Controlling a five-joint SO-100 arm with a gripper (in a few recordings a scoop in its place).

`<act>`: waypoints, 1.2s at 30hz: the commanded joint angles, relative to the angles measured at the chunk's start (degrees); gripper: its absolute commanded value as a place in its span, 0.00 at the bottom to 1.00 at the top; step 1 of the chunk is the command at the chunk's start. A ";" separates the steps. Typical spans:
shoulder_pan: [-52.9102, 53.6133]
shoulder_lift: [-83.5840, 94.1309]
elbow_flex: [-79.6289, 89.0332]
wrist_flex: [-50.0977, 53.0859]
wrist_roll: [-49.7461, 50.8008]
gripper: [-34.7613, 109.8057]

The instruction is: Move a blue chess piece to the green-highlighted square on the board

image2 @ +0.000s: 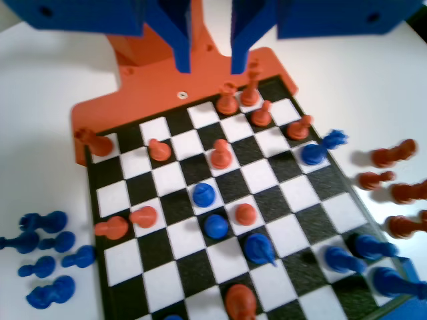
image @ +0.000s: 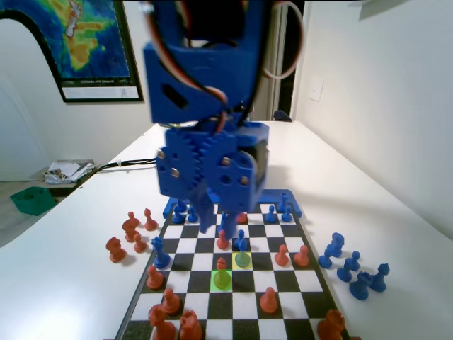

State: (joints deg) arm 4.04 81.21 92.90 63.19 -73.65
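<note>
End effector empty, jaws apart, hanging well above board. My target, blue chess piece, upright on yellow square; in wrist view it lies almost in line with jaw gap. Green-highlighted square diagonally next, toward fixed camera and left, already carrying a bishop. I judge straight descent, then close.
</note>
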 commanded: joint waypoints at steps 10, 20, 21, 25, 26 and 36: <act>0.26 -1.41 6.42 -5.54 -1.76 0.34; 0.18 -2.64 9.14 -8.09 -4.57 0.34; 0.18 -2.72 9.14 -8.26 -4.83 0.34; 0.09 -3.69 9.23 -9.14 -5.54 0.34; 0.09 -4.04 9.05 -9.23 -5.71 0.34; 0.00 -8.17 5.98 -8.96 -6.50 0.34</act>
State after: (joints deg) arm 3.78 71.98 102.30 53.61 -78.84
